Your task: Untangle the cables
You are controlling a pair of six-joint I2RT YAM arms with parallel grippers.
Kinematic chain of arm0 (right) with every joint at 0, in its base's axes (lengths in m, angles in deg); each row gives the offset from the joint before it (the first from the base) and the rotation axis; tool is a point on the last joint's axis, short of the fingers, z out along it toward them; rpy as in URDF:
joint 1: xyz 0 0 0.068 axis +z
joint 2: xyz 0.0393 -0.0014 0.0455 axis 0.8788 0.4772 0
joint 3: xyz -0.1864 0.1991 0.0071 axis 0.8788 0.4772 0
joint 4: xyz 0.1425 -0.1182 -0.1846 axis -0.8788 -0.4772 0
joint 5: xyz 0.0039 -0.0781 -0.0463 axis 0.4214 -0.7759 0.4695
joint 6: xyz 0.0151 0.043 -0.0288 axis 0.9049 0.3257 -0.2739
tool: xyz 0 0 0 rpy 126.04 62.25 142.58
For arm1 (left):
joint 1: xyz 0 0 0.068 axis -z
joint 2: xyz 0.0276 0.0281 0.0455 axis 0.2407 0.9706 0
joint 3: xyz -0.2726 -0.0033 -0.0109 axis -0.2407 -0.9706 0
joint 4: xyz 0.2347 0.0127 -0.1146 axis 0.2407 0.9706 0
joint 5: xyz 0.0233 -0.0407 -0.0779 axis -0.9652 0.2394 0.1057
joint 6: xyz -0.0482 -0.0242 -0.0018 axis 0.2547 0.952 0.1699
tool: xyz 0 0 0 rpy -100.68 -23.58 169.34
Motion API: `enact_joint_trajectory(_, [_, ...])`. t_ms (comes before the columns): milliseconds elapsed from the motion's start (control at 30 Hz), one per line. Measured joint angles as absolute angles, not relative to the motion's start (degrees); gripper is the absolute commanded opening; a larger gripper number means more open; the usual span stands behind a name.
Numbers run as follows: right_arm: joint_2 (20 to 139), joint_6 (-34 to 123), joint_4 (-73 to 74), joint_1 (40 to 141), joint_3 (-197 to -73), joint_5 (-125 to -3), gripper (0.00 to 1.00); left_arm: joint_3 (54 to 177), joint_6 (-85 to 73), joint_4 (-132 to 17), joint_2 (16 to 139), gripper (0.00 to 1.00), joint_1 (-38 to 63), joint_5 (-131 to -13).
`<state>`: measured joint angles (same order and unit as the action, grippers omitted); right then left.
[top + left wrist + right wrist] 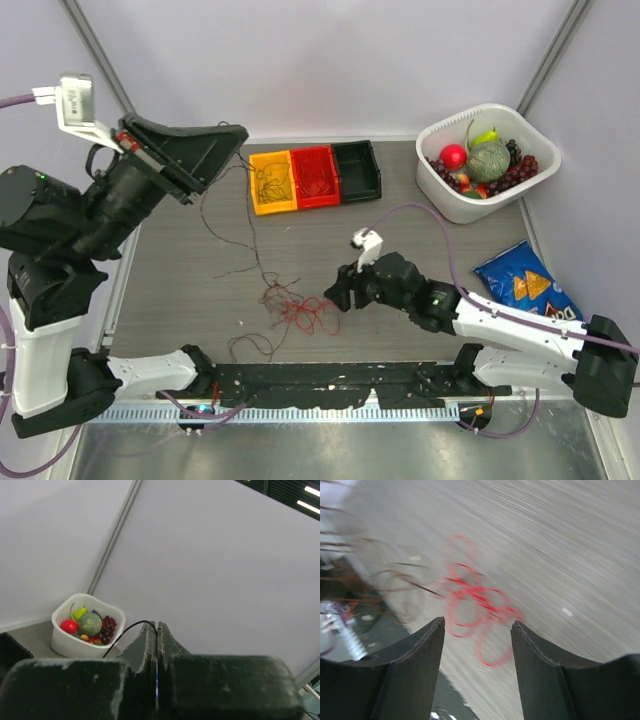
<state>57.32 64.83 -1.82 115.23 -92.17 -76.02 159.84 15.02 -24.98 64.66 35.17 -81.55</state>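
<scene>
Two kinds of hair-thin curly wire lie mixed near the middle of the grey table's [180,290] near edge. The red cables [305,312] sit in a loose knot, and the dark brown cables [250,345] loop just left of it. My right gripper [332,292] hovers just right of the red knot, jaws wide apart with nothing between them. My left gripper [240,135] is raised high over the far left corner, fingers pressed together on one dark strand [127,627] that trails down to the heap. Along the far edge stand an orange plastic bin [272,211], a red plastic bin [318,204] and a black plastic bin [357,170], touching in a row. A white plastic tub of fruit [470,210] fills the far right corner, and a blue crisp bag [520,285] lies by the right edge.
</scene>
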Motion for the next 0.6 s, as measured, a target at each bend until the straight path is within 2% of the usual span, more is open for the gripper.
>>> enact_joint_trajectory(200, [64.8, 56.0, 4.7, 125.1, -108.7, -70.6, 0.59, 159.2, 15.8, -23.7, 65.1, 0.0, 35.2, -80.0])
enact_joint_trajectory(367, [73.5, 54.9, 8.1, 125.3, -123.5, -76.3, 0.45, 159.3, 16.4, -23.8, 63.7, 0.0, 35.2, -79.6])
enact_joint_trajectory(467, [76.3, 55.4, 9.5, 125.2, -125.6, -79.3, 0.42, 159.9, 16.5, -23.9, 63.0, 0.0, 35.2, -79.4])
enact_joint_trajectory(600, [77.5, 57.0, 12.0, 125.0, -119.3, -79.7, 0.38, 161.5, 16.7, -24.4, 63.0, 0.0, 35.2, -79.3])
